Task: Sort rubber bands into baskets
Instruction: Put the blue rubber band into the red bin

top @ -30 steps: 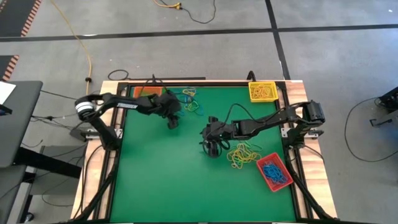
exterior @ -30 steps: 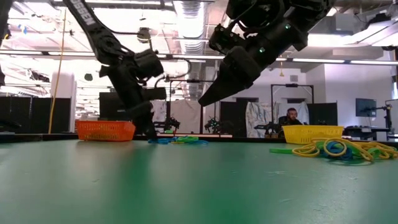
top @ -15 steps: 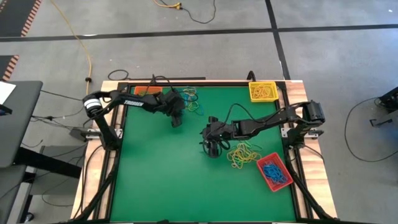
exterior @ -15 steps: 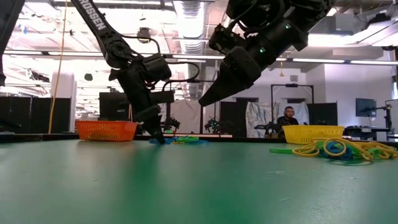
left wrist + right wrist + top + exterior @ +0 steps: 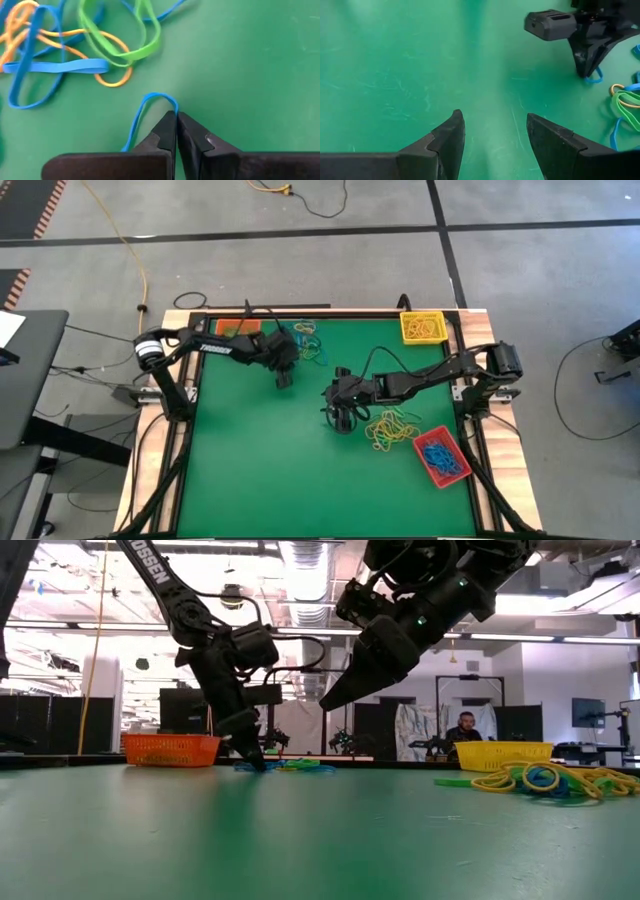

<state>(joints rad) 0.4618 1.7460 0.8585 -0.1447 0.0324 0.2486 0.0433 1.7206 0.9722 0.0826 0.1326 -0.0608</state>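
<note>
Left wrist view tells the most: the left gripper (image 5: 176, 116) has its jaws pressed together at the tips, pinching a blue rubber band (image 5: 145, 112) whose loop curls just ahead of the tips and trails back along one finger. Beyond the jaws lies a loose tangle of bands (image 5: 75, 47) in blue, green and orange-yellow, near the pinched loop but apart from it, flat on the green table (image 5: 250, 60).

From overhead, that left gripper (image 5: 283, 379) sits just short of this tangle (image 5: 306, 340), with the orange basket (image 5: 237, 329) beside it at the table's far edge. At table height its tips (image 5: 256, 764) come down to the mat next to the bands (image 5: 292, 766).

Mid-table, the right gripper (image 5: 343, 420) hangs above the mat with its jaws spread wide, nothing between them; the right wrist view shows bare green between its fingers (image 5: 451, 137). A second heap of mostly yellow bands (image 5: 392, 428) lies just beside it, with the red basket (image 5: 440, 457), holding blue bands, past that. The yellow basket (image 5: 422, 327) sits at the far right corner.
</note>
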